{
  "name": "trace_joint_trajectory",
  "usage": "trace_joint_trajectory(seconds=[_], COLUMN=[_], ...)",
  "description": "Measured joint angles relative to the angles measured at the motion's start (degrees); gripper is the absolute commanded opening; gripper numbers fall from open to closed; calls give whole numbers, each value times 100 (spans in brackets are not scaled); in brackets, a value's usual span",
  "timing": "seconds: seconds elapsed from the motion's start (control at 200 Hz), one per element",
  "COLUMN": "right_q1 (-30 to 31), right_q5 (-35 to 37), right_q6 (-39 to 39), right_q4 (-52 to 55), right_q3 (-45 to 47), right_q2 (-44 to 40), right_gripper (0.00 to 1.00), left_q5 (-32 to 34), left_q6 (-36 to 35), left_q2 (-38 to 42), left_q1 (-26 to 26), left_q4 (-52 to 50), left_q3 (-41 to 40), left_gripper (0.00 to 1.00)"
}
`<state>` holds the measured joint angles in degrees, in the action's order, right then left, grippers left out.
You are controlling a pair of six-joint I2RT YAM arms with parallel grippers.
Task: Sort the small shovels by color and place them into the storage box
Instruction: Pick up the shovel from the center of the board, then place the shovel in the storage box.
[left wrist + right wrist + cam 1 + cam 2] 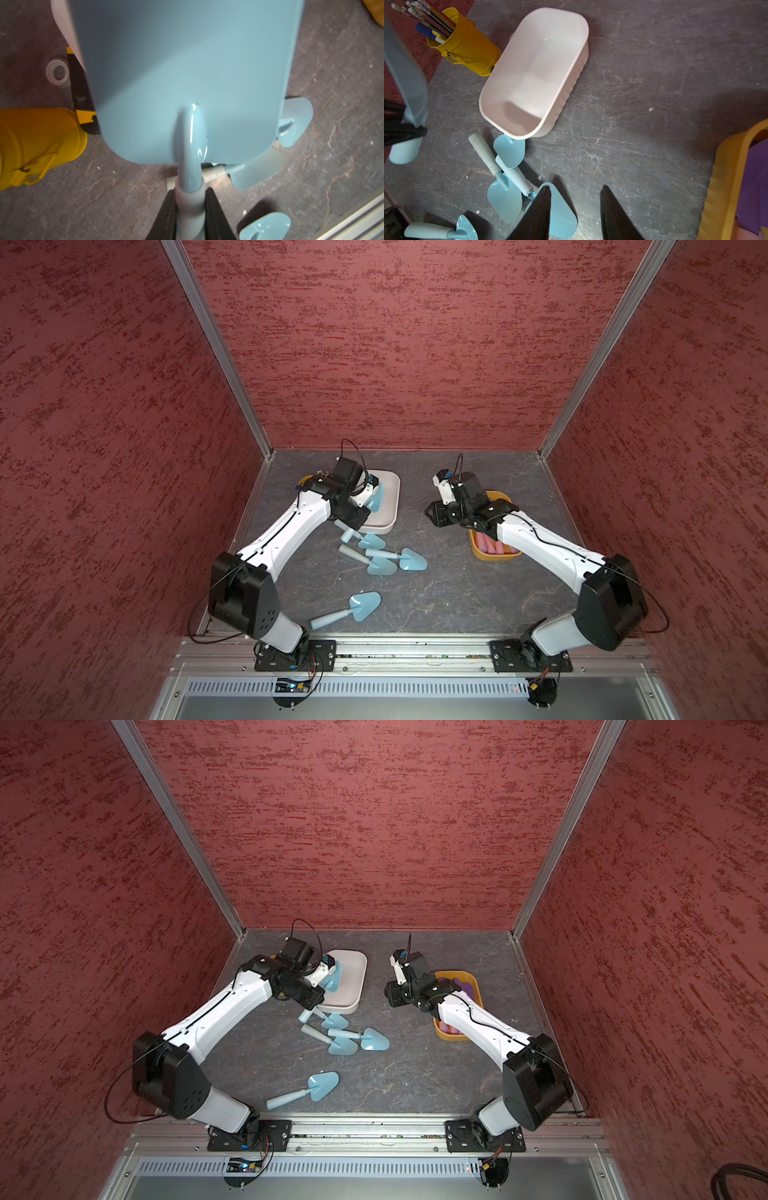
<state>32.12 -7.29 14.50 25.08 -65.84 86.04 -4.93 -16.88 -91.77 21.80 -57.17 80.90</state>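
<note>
Left gripper (190, 212) clamps a blue shovel (187, 72) by its handle over the white box (572, 83); right gripper (576, 187) empty, jaws apart; the blade could snag the rim and twist loose

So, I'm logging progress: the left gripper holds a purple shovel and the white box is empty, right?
Not purple: the left wrist view shows the shovel in the left gripper is light blue. The white box is empty.

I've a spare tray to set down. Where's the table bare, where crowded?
Bare: the strip between the white box and yellow box, and between the lone blue shovel and the right arm's base. Crowded: the blue shovel pile by the white box.
</note>
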Motion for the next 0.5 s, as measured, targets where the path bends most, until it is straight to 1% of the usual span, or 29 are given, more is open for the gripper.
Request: trace_joint_trajectory(seconds=[0.155,0.501], right_q1=[0,0], right_q5=[2,7], right_q6=[-42,-50], right_q4=[81,133], right_q3=[0,2], right_q2=[-79,-223], right_gripper=[42,42], left_q5=[-79,31], left_q6=[391,1215], left_q2=[-890,-2201], left_q1=[-153,-214], left_q4=[179,778], left_q3=[693,1502], left_gripper=[0,0])
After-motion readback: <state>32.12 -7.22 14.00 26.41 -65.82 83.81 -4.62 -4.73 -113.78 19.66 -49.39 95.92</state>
